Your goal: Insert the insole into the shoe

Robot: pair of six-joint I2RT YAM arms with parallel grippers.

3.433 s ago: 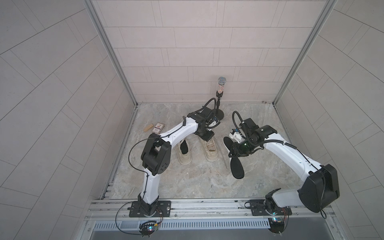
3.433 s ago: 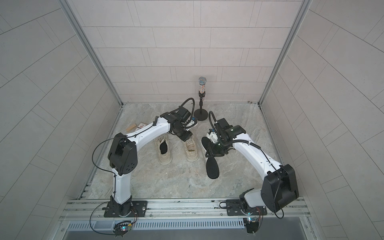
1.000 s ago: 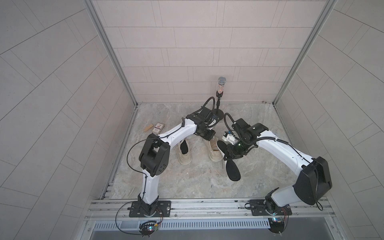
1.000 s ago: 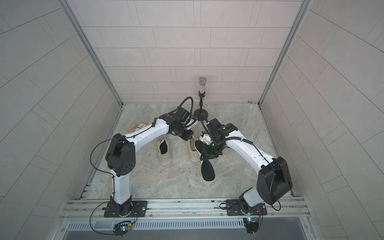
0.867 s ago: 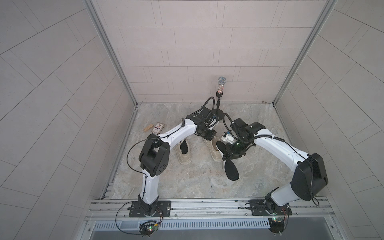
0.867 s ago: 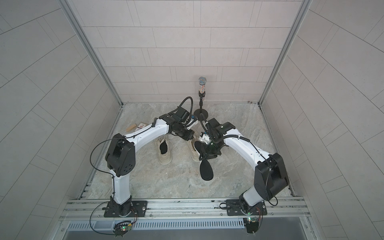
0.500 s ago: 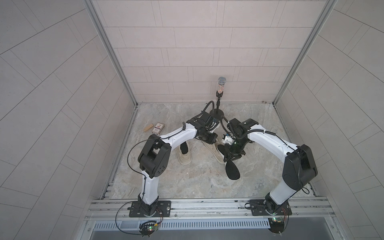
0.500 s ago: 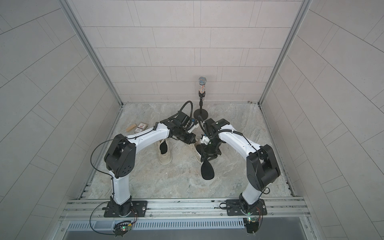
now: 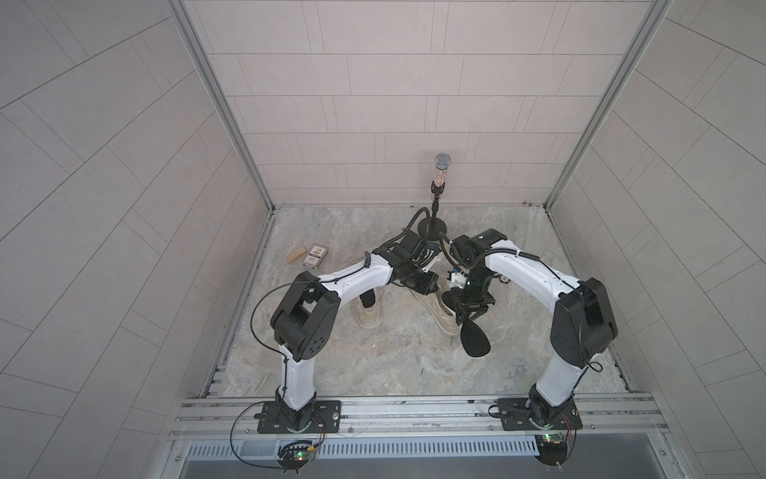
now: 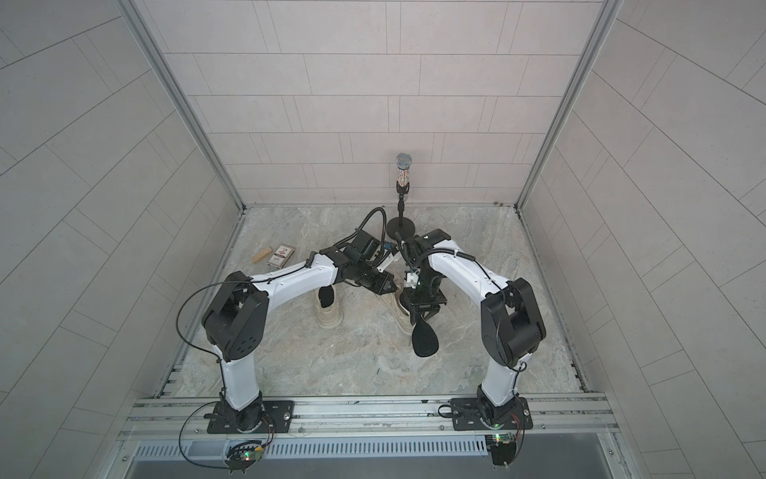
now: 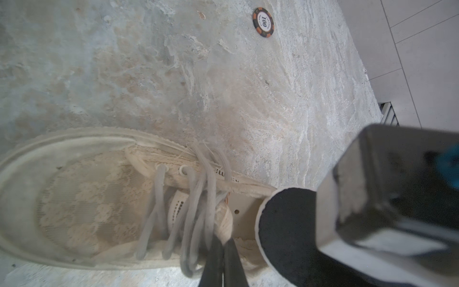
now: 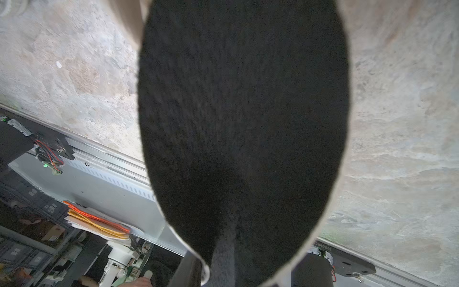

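A cream lace shoe (image 9: pixel 438 317) (image 10: pixel 398 316) (image 11: pixel 82 198) lies mid-floor. My left gripper (image 9: pixel 431 286) (image 10: pixel 387 286) (image 11: pixel 223 258) is shut on its tongue (image 11: pixel 223 221), pulling it up. My right gripper (image 9: pixel 472 309) (image 10: pixel 423 309) (image 12: pixel 248 270) is shut on the black insole (image 9: pixel 475 342) (image 10: pixel 425 342) (image 12: pixel 243 111) near its middle. The insole's narrow end (image 11: pixel 285 223) hangs over the shoe's opening; its wide end points toward the front rail. Whether it touches the shoe I cannot tell.
A second cream shoe (image 9: pixel 367 319) (image 10: pixel 329 317) with a black insole in it lies to the left. Behind stand a microphone stand (image 9: pixel 432 227), a card box (image 9: pixel 316 255) and a wooden block (image 9: pixel 296 254). A poker chip (image 11: pixel 263 21) lies beyond the shoe.
My right arm has swung left with the insole, bringing its narrow end from beside the shoe to over the opening. The left gripper has shifted slightly right.
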